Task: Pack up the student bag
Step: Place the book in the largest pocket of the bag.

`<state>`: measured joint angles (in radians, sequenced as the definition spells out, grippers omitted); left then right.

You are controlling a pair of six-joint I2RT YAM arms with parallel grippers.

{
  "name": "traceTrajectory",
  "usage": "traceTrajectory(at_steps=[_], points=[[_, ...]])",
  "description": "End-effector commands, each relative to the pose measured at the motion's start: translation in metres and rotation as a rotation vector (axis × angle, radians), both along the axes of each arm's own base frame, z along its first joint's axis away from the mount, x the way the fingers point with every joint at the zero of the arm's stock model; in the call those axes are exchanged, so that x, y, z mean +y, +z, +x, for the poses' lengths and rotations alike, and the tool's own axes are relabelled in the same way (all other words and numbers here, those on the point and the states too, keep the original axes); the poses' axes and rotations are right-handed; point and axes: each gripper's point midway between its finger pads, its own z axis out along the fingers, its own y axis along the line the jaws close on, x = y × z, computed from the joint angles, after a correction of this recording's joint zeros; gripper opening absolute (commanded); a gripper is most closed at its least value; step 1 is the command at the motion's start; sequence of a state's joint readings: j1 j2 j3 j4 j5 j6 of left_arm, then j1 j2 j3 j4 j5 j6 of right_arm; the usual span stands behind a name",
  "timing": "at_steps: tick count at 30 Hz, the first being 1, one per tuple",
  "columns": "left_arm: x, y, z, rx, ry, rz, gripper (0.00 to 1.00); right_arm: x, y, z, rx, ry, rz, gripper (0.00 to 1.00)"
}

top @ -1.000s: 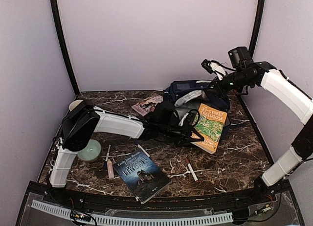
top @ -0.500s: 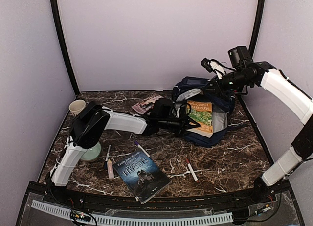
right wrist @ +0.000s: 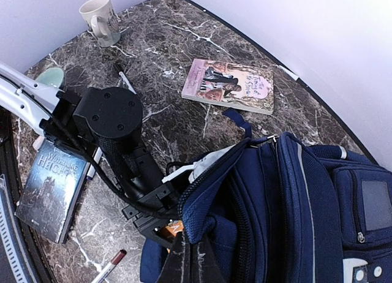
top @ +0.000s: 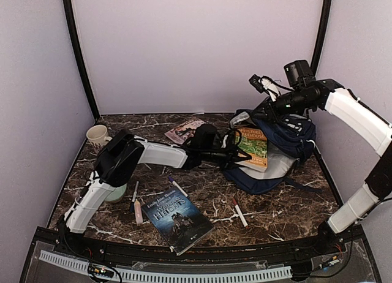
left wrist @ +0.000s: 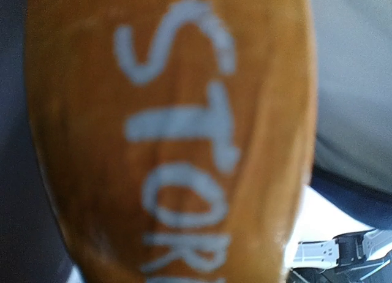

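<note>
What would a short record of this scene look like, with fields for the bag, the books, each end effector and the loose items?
Bag: navy backpack, mouth open, back right
Right end effector: shut on the backpack's top edge
Left end effector: shut on the orange book
Orange book: partly inside the backpack
Other books: blue book near front, pink book at back
Loose items: mug, marker

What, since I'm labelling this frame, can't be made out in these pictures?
- Left wrist view: orange book fills the frame, blurred; fingers of the left gripper unseen.
- Right wrist view: right gripper dark, cut by bottom edge, against student bag.
- Top view: bag's inside hidden by its own fabric.
</note>
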<state>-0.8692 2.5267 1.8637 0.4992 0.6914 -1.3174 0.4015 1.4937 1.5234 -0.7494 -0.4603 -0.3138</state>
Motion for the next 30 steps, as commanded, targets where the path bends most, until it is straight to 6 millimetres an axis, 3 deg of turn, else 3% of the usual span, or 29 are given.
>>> traceTrajectory(at_steps=[1, 8, 13, 18, 26, 30], points=[[0.003, 0.075, -0.045, -0.159, -0.126, -0.104, 0.0, 0.028, 0.043, 0.001, -0.173, 0.127, 0.129, 0.0], [0.03, 0.074, -0.071, -0.15, -0.165, -0.036, 0.0, 0.039, 0.036, 0.007, -0.188, 0.198, 0.138, 0.0], [0.032, 0.074, -0.082, -0.15, -0.211, 0.007, 0.0, 0.051, 0.04, 0.003, -0.195, 0.286, 0.18, 0.0], [0.027, 0.079, -0.067, -0.165, -0.187, -0.001, 0.0, 0.065, 0.048, -0.008, -0.138, 0.385, 0.241, 0.0], [0.009, 0.088, -0.031, -0.189, -0.162, -0.082, 0.0, 0.067, 0.047, -0.016, -0.119, 0.425, 0.246, 0.0], [-0.001, 0.077, -0.017, -0.17, -0.166, -0.104, 0.0, 0.067, 0.043, -0.019, -0.105, 0.437, 0.243, 0.0]])
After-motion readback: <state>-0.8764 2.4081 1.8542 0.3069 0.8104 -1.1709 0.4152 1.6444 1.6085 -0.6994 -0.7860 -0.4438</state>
